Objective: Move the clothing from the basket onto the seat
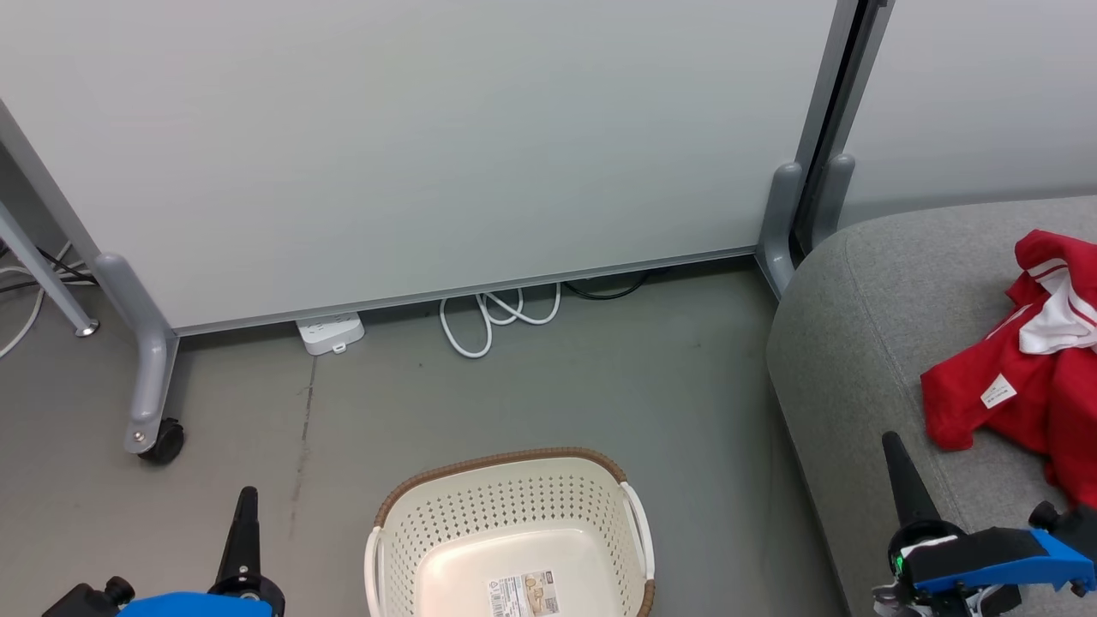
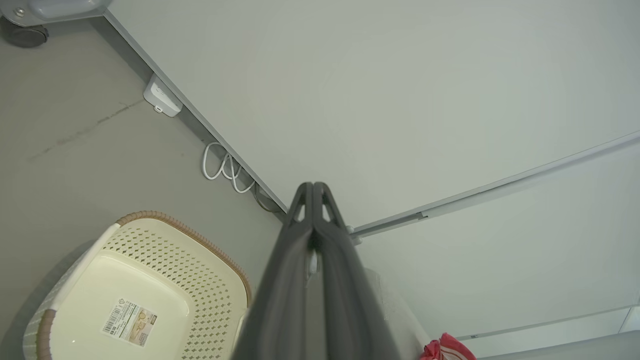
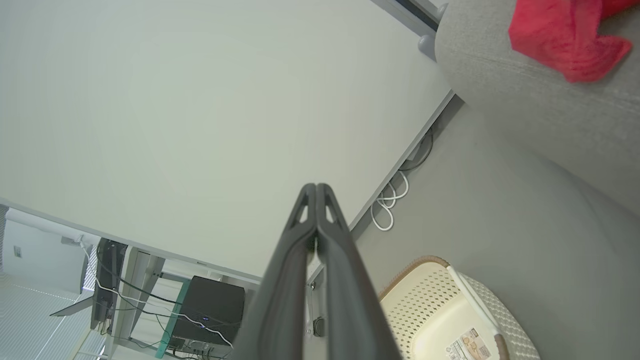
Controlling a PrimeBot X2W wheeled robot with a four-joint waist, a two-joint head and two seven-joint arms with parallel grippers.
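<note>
Evidently the job looks finished. The basket (image 1: 506, 506) stands on the floor (image 1: 514, 386) near the seat's left edge without touching it. Nothing is in it, so its bare bottom and label (image 1: 523, 594) are plain to see.

The clothing (image 1: 1020, 377) lies on the seat (image 1: 866, 343), well in from that left edge. It is a crumpled red heap with a white panel and a small white tag (image 1: 998, 391) turned up. The heap runs out past the head view's right side, so it cannot be told whether it is one garment or two. Its loose, rumpled lie suggests it was let fall rather than spread out.

The left jaws are pressed fully together and hold nothing, poised over the floor to the left of the basket. The right jaws are likewise shut and empty, above the seat's near part just short of the red heap. With the basket bare, neither arm probably has anything left to fetch, which would explain the closed, idle pose.
</note>
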